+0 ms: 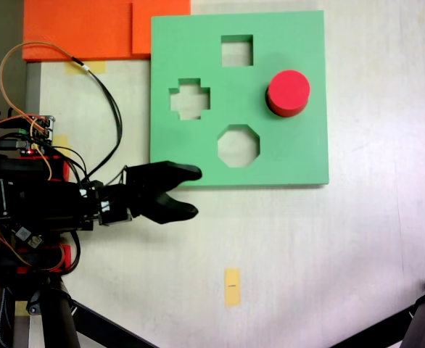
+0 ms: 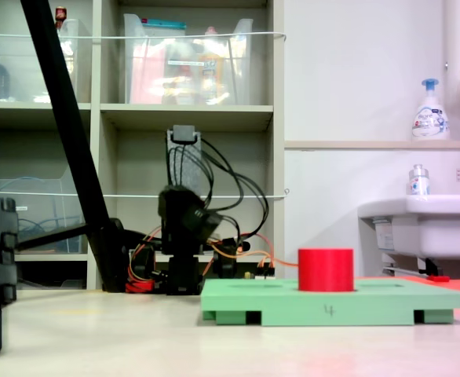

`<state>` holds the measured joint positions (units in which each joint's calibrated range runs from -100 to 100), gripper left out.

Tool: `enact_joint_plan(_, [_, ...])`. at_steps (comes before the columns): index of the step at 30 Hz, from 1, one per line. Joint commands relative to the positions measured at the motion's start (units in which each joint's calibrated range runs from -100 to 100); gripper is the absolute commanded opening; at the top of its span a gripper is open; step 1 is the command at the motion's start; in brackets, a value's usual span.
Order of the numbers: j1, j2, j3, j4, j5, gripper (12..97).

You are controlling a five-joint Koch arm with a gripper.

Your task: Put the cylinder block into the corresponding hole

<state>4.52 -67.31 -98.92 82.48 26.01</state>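
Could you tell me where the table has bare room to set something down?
In a fixed view, the table is bare right of and below the green board, apart from a small yellow tape strip. It is crowded at left, around the open gripper, the wires and the orange sheets.

top-down fixed view: looks straight down on the table (image 1: pixel 328 246), arm at 9 o'clock, board (image 1: pixel 299 152) toward 12 | low fixed view: sits at tabletop height, faces the arm across the board (image 2: pixel 371 302), shelves (image 2: pixel 191 118) behind, close to the surface | shared: board, cylinder (image 1: pixel 288 93) (image 2: pixel 326 269), arm
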Motion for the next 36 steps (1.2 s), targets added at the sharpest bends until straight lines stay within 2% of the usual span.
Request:
enact_joint_plan(1, [-1.47,-2.67,-1.08,3.56,-9.82,49.9])
enact_joint_plan(6, [-3.17,-2.67,-1.08,-4.34,-21.0,44.4])
enact_joint_plan(12, [-3.57,-2.25,-1.08,-25.52,-24.37,44.4])
enact_joint_plan(17, [-1.95,-32.42,-1.08,-64.04,-25.3,45.0])
enact_joint_plan(26, [-2.34,-32.69,-1.08,-82.24,-25.35,48.6])
enact_joint_plan(30, [-2.39,-32.69,-1.08,-82.33,-25.3,46.9])
enact_joint_plan(36, [-2.25,-32.69,-1.08,-80.89,-25.25,49.4])
